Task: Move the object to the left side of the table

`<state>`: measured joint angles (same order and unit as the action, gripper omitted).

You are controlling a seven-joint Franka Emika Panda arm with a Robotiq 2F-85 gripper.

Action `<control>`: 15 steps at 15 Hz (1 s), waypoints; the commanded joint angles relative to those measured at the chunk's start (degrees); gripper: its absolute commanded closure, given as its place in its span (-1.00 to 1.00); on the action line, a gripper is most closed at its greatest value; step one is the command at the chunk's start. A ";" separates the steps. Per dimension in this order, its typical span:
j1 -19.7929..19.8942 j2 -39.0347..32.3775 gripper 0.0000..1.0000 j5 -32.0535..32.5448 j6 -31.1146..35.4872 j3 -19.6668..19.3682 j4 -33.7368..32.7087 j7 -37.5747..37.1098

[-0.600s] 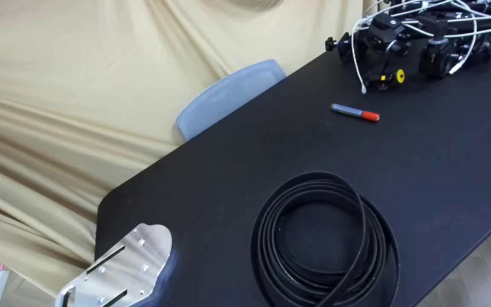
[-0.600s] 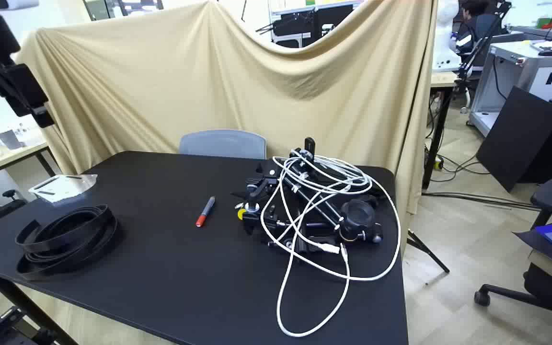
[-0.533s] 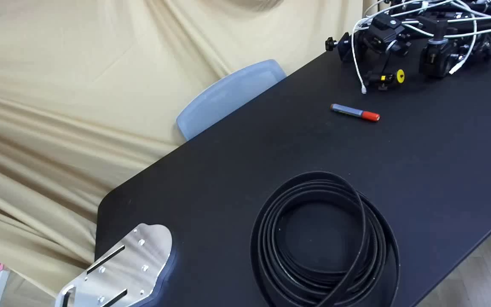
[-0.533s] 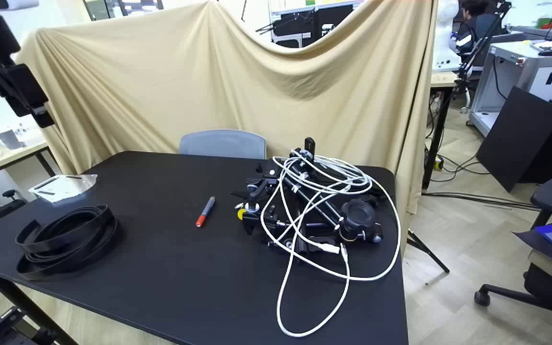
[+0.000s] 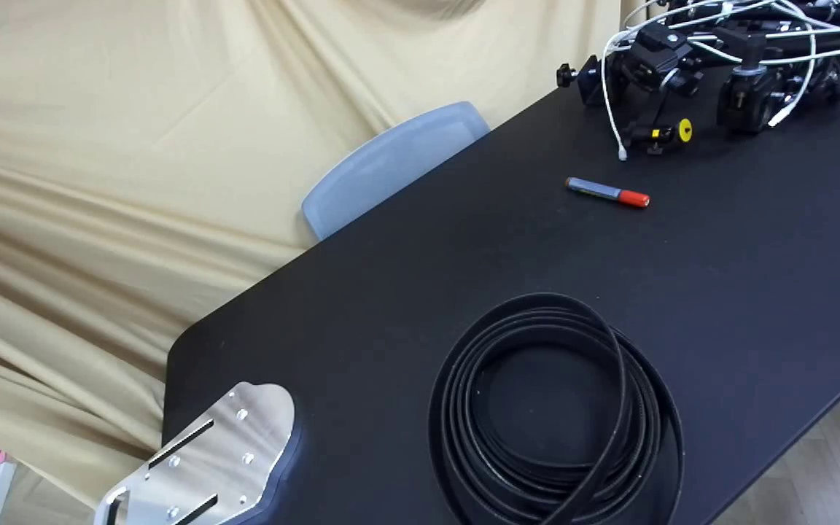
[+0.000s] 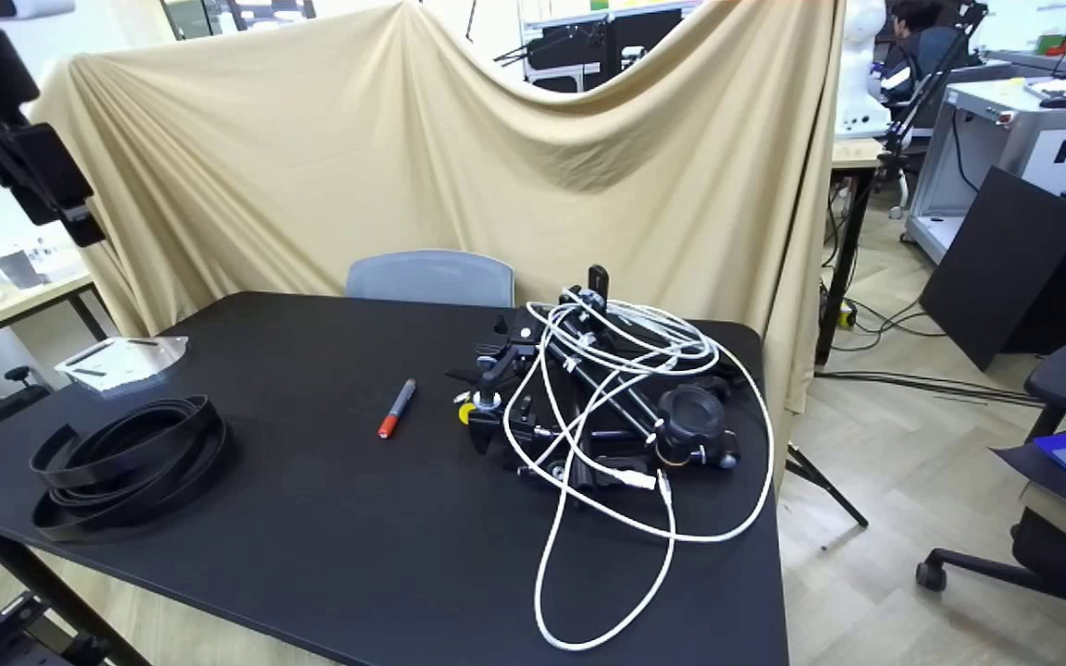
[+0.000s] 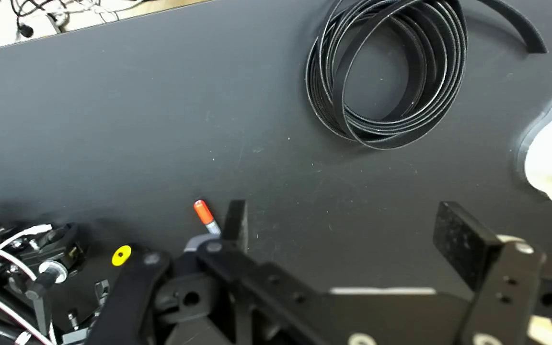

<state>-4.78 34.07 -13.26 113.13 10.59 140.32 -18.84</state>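
The object is a marker pen with a blue barrel and a red cap. It lies on the black table [image 5: 391, 313]; the marker shows in both exterior views [image 5: 607, 192] [image 6: 396, 409]. In the wrist view its red cap [image 7: 204, 212] and a bit of barrel show just left of the left finger; the rest is hidden behind the gripper. My gripper [image 7: 348, 225] is open, its fingers wide apart with only table top between them. In an exterior view the gripper [image 6: 80, 217] hangs high at the upper left, well above the table and away from the marker.
A coil of black cable [image 5: 456, 408] lies on the table, also in the wrist view [image 7: 436, 72]. A shiny metal plate [image 5: 223, 445] lies near one end. A tangle of black gear [image 6: 692, 413] with white cables sits beyond the marker. A blue-grey chair [image 6: 431, 277] stands behind the table.
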 commanded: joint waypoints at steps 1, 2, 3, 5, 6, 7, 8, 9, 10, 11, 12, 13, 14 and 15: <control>-0.13 -0.04 -1.00 0.11 -0.15 -0.14 -0.13 -0.07; -0.13 -0.04 -1.00 0.11 -0.15 -0.14 -0.13 -0.07; -0.13 -0.04 -1.00 0.11 -0.15 -0.14 -0.13 -0.07; 0.24 -1.07 -1.00 0.18 0.50 -0.64 -0.38 0.47; 0.80 -2.30 -1.00 0.49 0.93 -1.13 -0.73 0.85; 1.47 -3.94 -1.00 0.99 1.38 -1.80 -1.23 1.50; 2.08 -5.40 -1.00 1.54 1.95 -2.35 -1.62 1.97; 2.74 -7.37 -1.00 2.47 2.34 -3.00 -2.26 3.00; 3.44 -9.47 -1.00 3.77 2.92 -3.55 -2.97 3.97; 4.31 -11.97 -1.00 6.32 3.58 -3.81 -3.94 5.33; 4.79 -14.23 -1.00 9.02 4.23 -4.09 -4.92 7.16; 5.22 -16.92 -1.00 12.89 4.50 -4.08 -6.39 9.41; 5.28 -19.30 -1.00 15.42 3.53 -4.35 -7.85 11.09; 5.15 -21.87 -1.00 17.66 2.91 -4.53 -9.46 12.63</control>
<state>0.29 20.16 -1.40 118.17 6.41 137.14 -9.85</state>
